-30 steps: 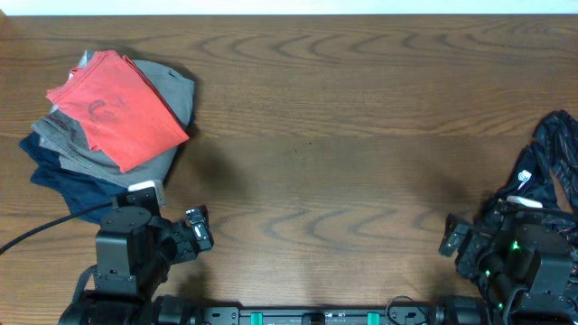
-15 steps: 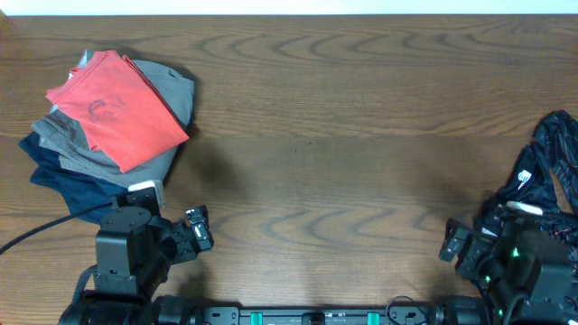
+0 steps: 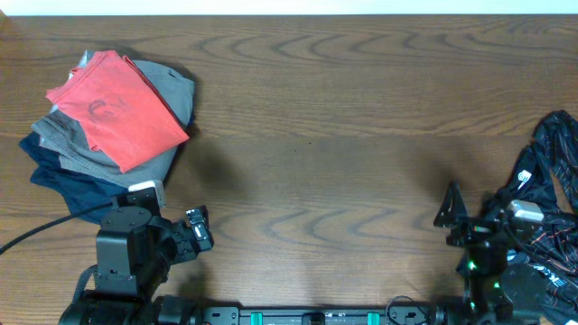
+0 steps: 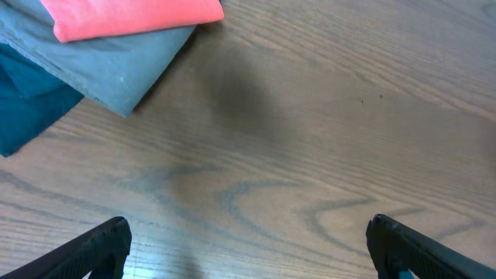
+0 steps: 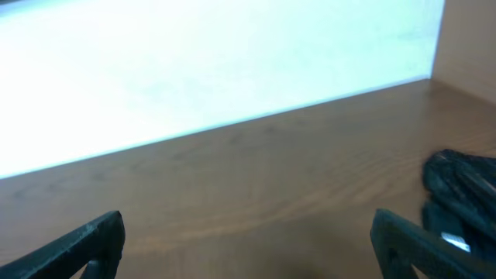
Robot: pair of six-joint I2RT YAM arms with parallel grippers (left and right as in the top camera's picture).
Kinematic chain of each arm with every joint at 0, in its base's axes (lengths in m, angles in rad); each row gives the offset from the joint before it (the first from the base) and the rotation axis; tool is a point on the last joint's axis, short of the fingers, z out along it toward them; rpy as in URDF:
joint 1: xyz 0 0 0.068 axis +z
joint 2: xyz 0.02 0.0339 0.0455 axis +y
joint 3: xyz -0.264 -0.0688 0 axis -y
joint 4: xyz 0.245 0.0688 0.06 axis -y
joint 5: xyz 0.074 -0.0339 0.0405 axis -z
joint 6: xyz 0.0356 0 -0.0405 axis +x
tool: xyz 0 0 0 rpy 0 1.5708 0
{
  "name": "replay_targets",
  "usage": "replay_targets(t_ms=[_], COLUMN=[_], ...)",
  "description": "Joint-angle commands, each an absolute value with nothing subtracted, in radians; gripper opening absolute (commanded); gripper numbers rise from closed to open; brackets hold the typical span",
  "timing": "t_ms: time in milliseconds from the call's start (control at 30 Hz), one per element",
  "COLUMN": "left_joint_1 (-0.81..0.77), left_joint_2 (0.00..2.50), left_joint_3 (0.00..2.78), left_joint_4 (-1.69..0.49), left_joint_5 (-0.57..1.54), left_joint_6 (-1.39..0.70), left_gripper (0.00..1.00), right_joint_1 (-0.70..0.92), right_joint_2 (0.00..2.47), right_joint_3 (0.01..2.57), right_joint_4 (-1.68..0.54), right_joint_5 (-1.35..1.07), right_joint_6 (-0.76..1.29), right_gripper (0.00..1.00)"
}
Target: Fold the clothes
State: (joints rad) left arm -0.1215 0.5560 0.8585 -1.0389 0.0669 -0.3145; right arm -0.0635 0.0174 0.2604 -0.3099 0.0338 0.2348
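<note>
— Clothes (image 3: 117, 108): where are they?
— It is one red T-shirt, folded up. It lies on top of a grey top (image 3: 172, 90) and a dark blue one (image 3: 63, 176), in a little pile on the brown surface (image 3: 316, 135).
— Where is it from the left hand (image 3: 200, 227)?
— Ahead of that hand and off to its left, not touching it. The hand's own camera sees just the shirt's edge, up in the corner.
— Is the left hand holding something?
— No. Its two fingers stand wide apart, and the wood shows between them.
— And the right hand (image 3: 449, 217)?
— Wide too, and holding nothing. The red shirt is far off to its left, across the surface. A black patterned cloth (image 3: 555, 171) lies just beside this hand, on its right.
</note>
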Motion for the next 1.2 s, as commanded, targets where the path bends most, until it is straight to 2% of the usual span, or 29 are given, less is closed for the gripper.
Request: replay_targets(t_ms=[0,200,267,1167], left_joint_1=[-0.124,-0.124,-0.124,-0.124], left_joint_2=[0.556,0.556,0.556,0.556], left_joint_3=[0.86,0.86,0.86,0.86], left_joint_4=[-1.038,-1.038,-1.038,-1.038], left_joint_5=[0.052,0.052,0.052,0.052], left_joint_6=[-0.319,-0.319,-0.319,-0.319], left_gripper=[0.98,0.98,0.98,0.98], right_joint_1=[-0.07,-0.07,-0.07,-0.07], right_joint_2=[0.006,0.006,0.006,0.007], right_joint_3=[0.161,0.002,0.006,0.006], right_joint_4=[-0.177,0.007,-0.074,-0.068], right_joint_5=[0.022,-0.074,-0.076,-0.079], right_joint_6=[0.22,0.094,0.077,0.077], right_gripper=[0.99,0.99,0.99,0.99])
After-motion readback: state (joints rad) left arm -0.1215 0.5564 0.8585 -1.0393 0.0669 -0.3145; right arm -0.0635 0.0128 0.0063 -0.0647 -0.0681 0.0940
